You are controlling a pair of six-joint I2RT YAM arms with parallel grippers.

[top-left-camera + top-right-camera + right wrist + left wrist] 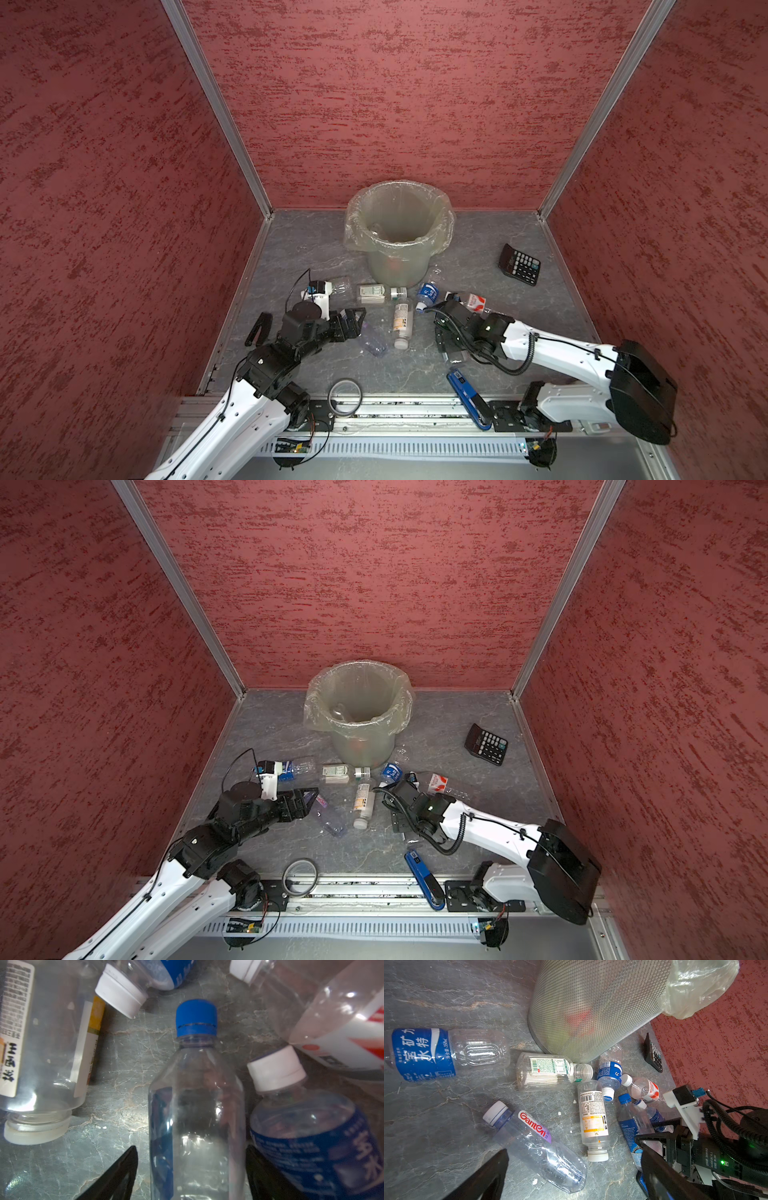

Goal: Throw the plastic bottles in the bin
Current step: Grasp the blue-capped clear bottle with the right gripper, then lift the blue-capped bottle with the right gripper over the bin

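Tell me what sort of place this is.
Most likely a robot test booth, not a lived-in room: red textured wall panels set in aluminium framing, two robot arms bolted to a metal rail, and plastic bottles scattered before a lined bin.

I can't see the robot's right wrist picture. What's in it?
A clear bottle with a blue cap lies on the grey marbled table between two open black fingers, not yet gripped. Other clear bottles lie around it, with white caps and blue, red or white labels.
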